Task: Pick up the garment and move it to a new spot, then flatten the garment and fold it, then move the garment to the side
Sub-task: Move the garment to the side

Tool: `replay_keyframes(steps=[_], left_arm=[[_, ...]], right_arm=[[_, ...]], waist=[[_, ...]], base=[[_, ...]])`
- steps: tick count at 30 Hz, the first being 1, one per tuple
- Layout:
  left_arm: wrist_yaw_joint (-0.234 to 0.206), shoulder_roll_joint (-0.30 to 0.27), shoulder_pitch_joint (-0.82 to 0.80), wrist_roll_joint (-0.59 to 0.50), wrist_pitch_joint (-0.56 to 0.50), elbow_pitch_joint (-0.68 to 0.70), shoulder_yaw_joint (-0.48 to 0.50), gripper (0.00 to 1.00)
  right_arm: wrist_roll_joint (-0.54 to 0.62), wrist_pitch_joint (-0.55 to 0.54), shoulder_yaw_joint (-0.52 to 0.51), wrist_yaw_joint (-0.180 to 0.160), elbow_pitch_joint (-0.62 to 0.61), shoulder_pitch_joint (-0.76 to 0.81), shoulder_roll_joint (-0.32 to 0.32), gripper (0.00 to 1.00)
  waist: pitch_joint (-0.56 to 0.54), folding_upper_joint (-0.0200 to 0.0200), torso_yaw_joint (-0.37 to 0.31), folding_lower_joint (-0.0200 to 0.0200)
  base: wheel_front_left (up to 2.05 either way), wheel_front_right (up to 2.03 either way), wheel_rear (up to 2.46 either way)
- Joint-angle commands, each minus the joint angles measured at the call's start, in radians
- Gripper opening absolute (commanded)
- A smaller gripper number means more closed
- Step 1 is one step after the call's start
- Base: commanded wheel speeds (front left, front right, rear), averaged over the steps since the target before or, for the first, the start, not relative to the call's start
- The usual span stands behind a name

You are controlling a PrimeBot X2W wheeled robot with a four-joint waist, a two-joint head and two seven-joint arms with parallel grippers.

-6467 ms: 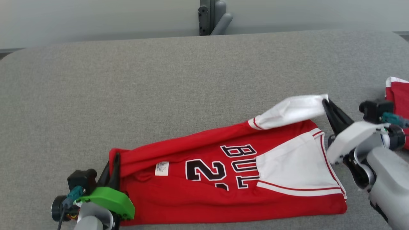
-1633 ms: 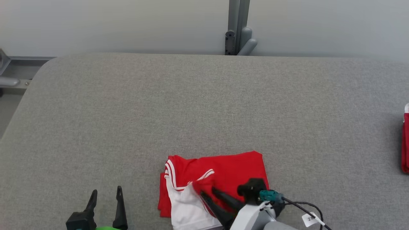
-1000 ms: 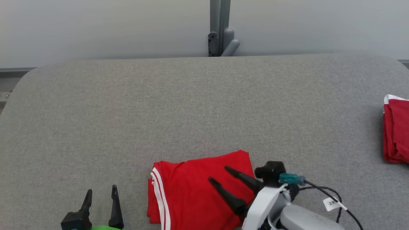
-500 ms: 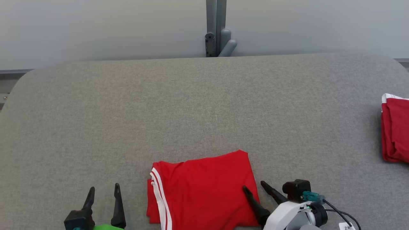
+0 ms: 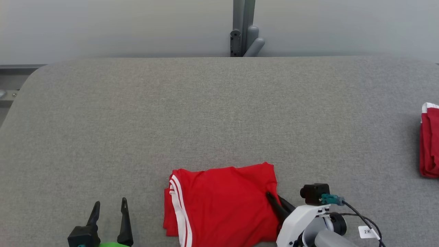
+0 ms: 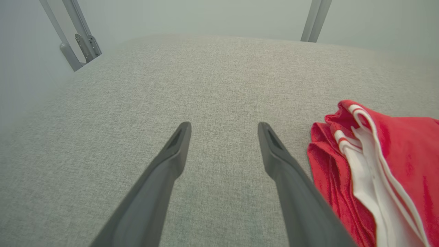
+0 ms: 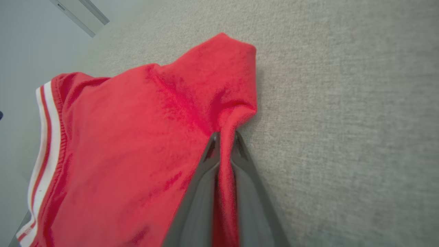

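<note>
head view shows the folded red garment lying flat on the grey tabletop, near the front edge and a little right of the middle. its white-striped hem runs down the left side of the fold. the right tool comes in from the lower right and meets the garment's right edge, its two dark fingers close together. a black cable with a small white tag loops off the wrist behind it. the left tool sits at the lower left, well apart from the garment, fingers pointing up the view. at the far right edge of the tabletop lies a second red cloth, well apart from the folded one. a grey post stands behind the tabletop's far edge.

right wrist view has the right tool pinched narrow on a ridge of red fabric at the fold's edge; the cloth puckers up just past the tips, with bare tabletop to the right.

left wrist view has the left tool spread wide over bare tabletop, holding nothing. the garment's layered red and white edge lies just beside one finger; i cannot tell whether they touch.
</note>
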State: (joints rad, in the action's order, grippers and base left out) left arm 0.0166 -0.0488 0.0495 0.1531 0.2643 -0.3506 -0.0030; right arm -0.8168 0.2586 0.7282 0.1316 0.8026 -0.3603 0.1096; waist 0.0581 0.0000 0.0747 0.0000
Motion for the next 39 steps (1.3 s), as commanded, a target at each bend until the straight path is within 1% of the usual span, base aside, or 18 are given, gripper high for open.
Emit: replay_keyframes(steps=[1, 2, 4, 5, 6, 9, 15, 19, 25, 29, 32, 36, 39], left_arm=[[0.007, -0.004, 0.002, -0.008, -0.001, 0.006, 0.001, 1.00], [0.009, -0.003, 0.013, -0.008, -0.001, 0.007, -0.001, 1.00], [0.011, -0.004, 0.020, -0.008, -0.001, 0.009, -0.007, 1.00], [0.012, -0.004, 0.020, -0.006, -0.001, 0.012, -0.011, 1.00], [0.012, -0.004, 0.020, -0.006, -0.001, 0.012, -0.011, 1.00], [0.016, -0.004, 0.008, -0.001, -0.001, 0.016, -0.021, 1.00], [0.018, -0.004, -0.038, -0.008, -0.001, 0.027, -0.039, 1.00], [0.016, -0.004, -0.054, -0.001, -0.001, 0.029, -0.042, 1.00], [0.035, -0.005, -0.094, -0.025, -0.001, 0.006, -0.060, 1.00], [0.035, -0.005, -0.088, -0.037, -0.001, -0.002, -0.044, 1.00], [0.041, -0.005, -0.100, -0.062, -0.001, -0.020, -0.041, 1.00], [0.048, -0.006, -0.122, -0.085, -0.001, -0.020, -0.030, 1.00], [0.051, -0.011, -0.131, -0.095, -0.001, -0.026, -0.020, 1.00]], right_arm=[[0.007, 0.007, -0.028, -0.002, 0.002, -0.014, 0.025, 0.00], [0.025, 0.007, -0.063, -0.002, -0.015, -0.010, 0.031, 0.00], [0.044, 0.007, -0.083, -0.002, -0.030, 0.002, 0.026, 0.00], [0.055, 0.007, -0.090, -0.002, -0.038, 0.007, 0.026, 0.00], [0.055, 0.007, -0.090, -0.002, -0.038, 0.007, 0.026, 0.00], [0.080, 0.007, -0.108, -0.002, -0.058, 0.017, 0.029, 0.00], [0.114, 0.007, -0.113, -0.002, -0.101, 0.026, 0.016, 0.00], [0.121, 0.007, -0.106, -0.002, -0.125, 0.028, 0.007, 0.00], [0.140, 0.007, -0.142, -0.002, -0.163, 0.034, 0.001, 0.00], [0.187, 0.007, -0.136, -0.001, -0.193, -0.025, -0.015, 0.00], [0.227, 0.007, -0.167, -0.002, -0.209, -0.089, -0.021, 0.00], [0.316, 0.007, -0.237, -0.002, -0.188, -0.199, -0.004, 0.00], [0.364, 0.007, -0.324, -0.002, -0.146, -0.274, 0.059, 0.00]], waist=[[-0.017, 0.0000, -0.043, 0.0000], [-0.022, 0.0000, -0.087, 0.0000], [-0.026, 0.0000, -0.146, 0.0000], [-0.027, 0.0000, -0.178, 0.0000], [-0.027, 0.0000, -0.178, 0.0000], [-0.022, 0.0000, -0.285, 0.0000], [0.001, 0.0000, -0.492, 0.0000], [0.020, 0.0000, -0.590, 0.0000], [0.068, 0.0000, -0.610, 0.0000], [0.091, 0.0000, -0.604, 0.0000], [0.121, 0.0000, -0.563, 0.0000], [0.157, 0.0000, -0.489, 0.0000], [0.179, 0.0000, -0.441, 0.0000]], base=[[0.00, 0.00, 0.00], [0.00, 0.00, 0.00], [0.00, 0.00, 0.00], [0.00, 0.00, 0.00], [0.00, 0.00, 0.00], [0.00, 0.00, 0.00], [0.00, 0.00, 0.00], [0.00, 0.00, 0.00], [0.00, 0.00, 0.00], [0.00, 0.00, 0.00], [0.00, 0.00, 0.00], [0.00, 0.00, 0.00], [0.00, 0.00, 0.00]])
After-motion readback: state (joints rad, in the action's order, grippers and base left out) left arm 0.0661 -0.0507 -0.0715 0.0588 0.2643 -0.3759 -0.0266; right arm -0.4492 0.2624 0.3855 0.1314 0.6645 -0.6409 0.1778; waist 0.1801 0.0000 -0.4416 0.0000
